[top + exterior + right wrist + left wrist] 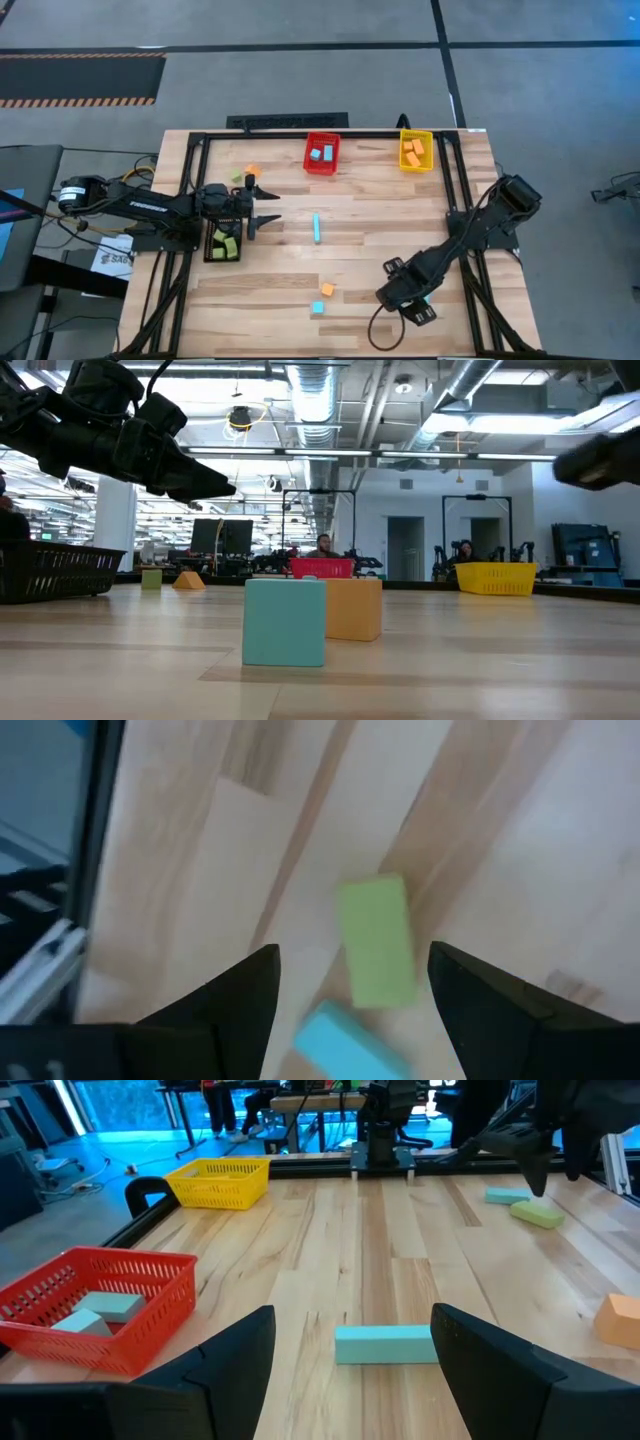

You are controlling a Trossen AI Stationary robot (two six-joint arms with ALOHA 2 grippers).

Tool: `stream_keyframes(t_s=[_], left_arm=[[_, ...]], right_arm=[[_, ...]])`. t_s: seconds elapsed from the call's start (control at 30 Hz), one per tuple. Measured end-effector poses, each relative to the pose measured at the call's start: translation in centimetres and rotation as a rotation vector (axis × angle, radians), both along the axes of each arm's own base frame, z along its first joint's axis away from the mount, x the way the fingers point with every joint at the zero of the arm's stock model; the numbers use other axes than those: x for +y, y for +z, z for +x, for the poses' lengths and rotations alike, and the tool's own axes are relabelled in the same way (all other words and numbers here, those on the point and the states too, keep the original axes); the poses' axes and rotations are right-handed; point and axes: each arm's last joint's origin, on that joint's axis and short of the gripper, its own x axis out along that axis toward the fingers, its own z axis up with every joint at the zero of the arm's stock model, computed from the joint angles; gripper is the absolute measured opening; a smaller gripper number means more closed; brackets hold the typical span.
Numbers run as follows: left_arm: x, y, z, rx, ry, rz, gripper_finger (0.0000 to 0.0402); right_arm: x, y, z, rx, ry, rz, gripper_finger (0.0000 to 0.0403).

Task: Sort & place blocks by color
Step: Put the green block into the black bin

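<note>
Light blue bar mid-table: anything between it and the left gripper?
Nothing visible. The left gripper is open and faces the light blue bar across bare wood; in the left wrist view the bar lies crosswise just ahead of the fingers. The red bin sits off to one side, out of that line.

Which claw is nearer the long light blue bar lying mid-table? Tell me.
Left. The left claw hovers open just beside the long light blue bar, pointing at it. The right claw is farther off, open over a lime green block.
</note>
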Motion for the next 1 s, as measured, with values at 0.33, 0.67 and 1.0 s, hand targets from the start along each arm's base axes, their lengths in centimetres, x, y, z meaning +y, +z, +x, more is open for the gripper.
stream_keyframes(t_s=[0.33, 0.67, 1.0], left_arm=[[0.0, -0.1, 0.0, 0.009, -0.001, 0.006, 0.0254], [0.0, -0.1, 0.0, 0.008, 0.000, -0.002, 0.0254], [0.0, -0.1, 0.0, 0.005, 0.005, -0.023, 0.0254]], right_arm=[[1.4, -2.3, 0.0, -0.005, 0.091, -0.075, 0.0276], [2.7, -5.6, -0.4, 0.020, 0.092, -0.246, 0.0276], [3.5, -4.3, -1.1, -0.086, 0.085, -0.252, 0.0123]])
